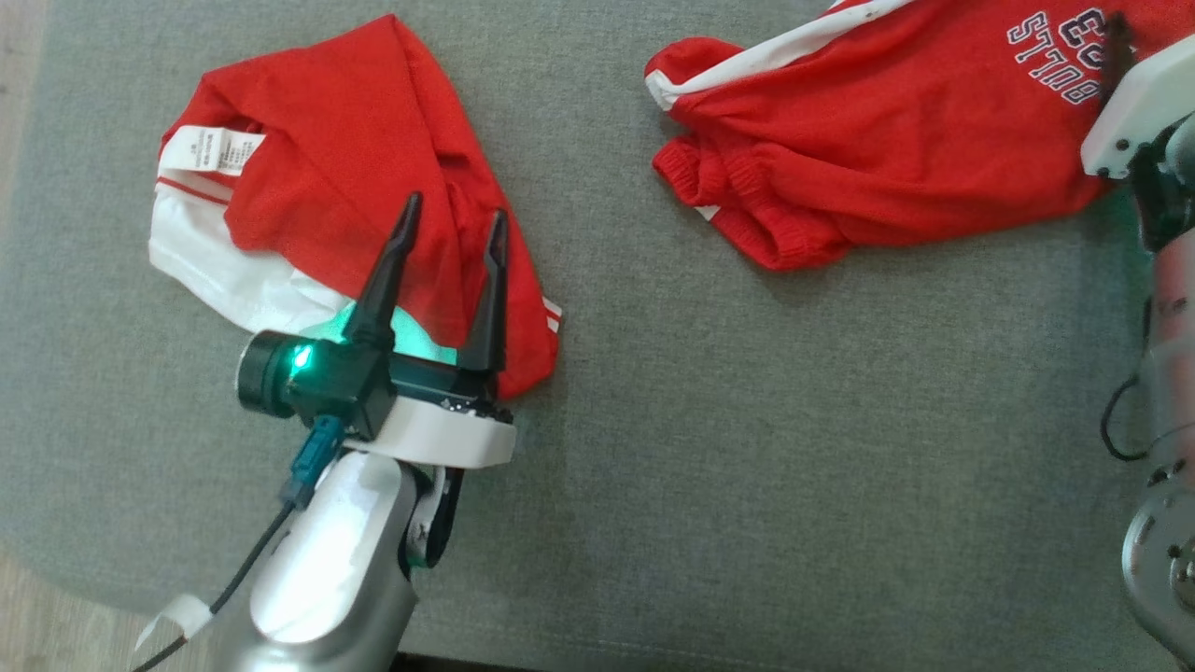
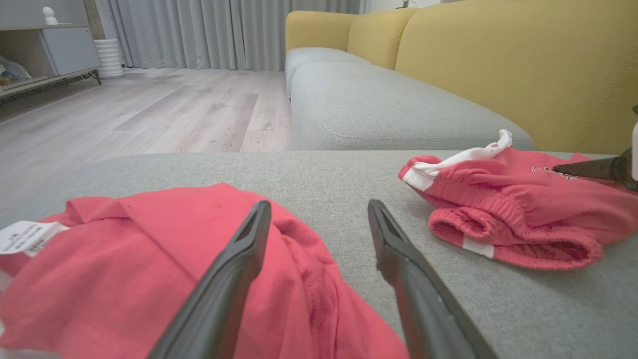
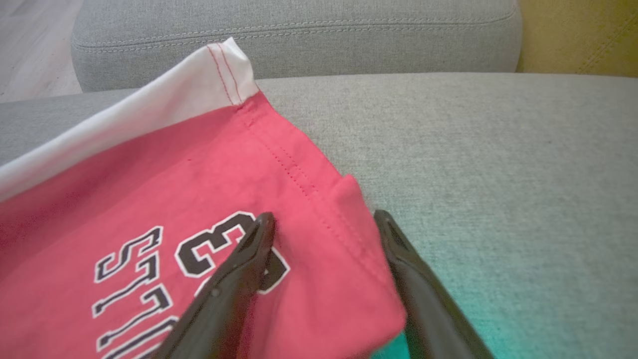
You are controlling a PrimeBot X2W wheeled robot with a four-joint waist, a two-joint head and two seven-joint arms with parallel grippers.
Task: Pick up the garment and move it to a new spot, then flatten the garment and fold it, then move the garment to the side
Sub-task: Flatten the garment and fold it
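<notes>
So the left gripper (image 1: 455, 207) hangs spread wide over the crumpled garment (image 1: 345, 121) on the left of the cushion (image 1: 653, 448), nothing pinched yet. I'd drop it onto a thick red fold rather than the thin white panel (image 1: 224, 271). Over on the right, the right gripper (image 3: 324, 217) is spread too, straddling the hem of the shorts (image 1: 887, 159) (the Bulls ones), so go low and catch both layers before closing.

Silver left forearm (image 1: 317, 569) rising from the lower left, left gripper (image 1: 455, 213) with both dark fingers spread wide, green wrist light (image 1: 301, 357) lit, right forearm (image 1: 1167, 373) along the right edge, right gripper (image 3: 324, 217) with fingers likewise parted.
</notes>
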